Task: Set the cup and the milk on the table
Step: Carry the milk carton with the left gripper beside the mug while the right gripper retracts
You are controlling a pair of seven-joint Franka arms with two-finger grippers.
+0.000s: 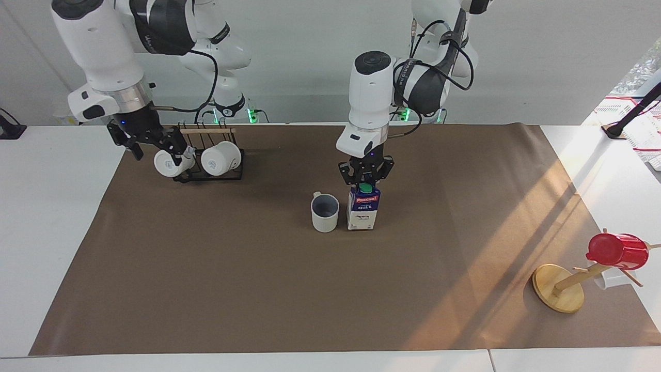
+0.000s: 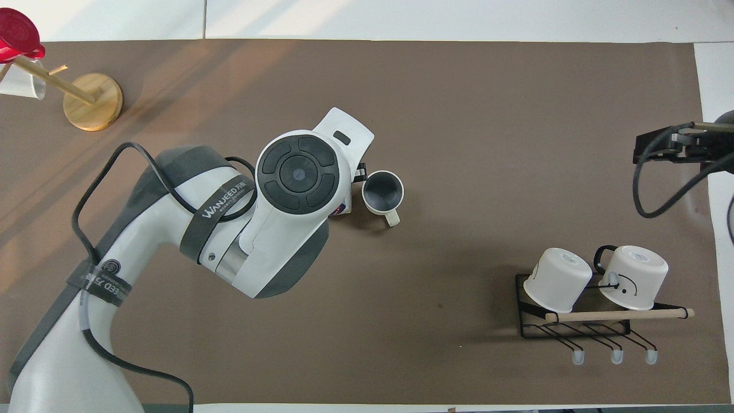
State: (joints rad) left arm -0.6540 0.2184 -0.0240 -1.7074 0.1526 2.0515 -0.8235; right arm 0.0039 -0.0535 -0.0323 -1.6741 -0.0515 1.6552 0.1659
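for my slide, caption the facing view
Left gripper sets milk beside cup; right gripper waits open.

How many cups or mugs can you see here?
5: one cup beside the milk, two white mugs on the black rack, one red and one white cup on the wooden stand.

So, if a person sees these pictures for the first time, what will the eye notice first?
Most likely the left gripper, shut on the top of the milk, which stands upright on the brown paper of the table right beside the cup. Next, the bright red cup hanging on a wooden stand at the left arm's end. The right gripper is open, raised beside the rack with two white mugs.
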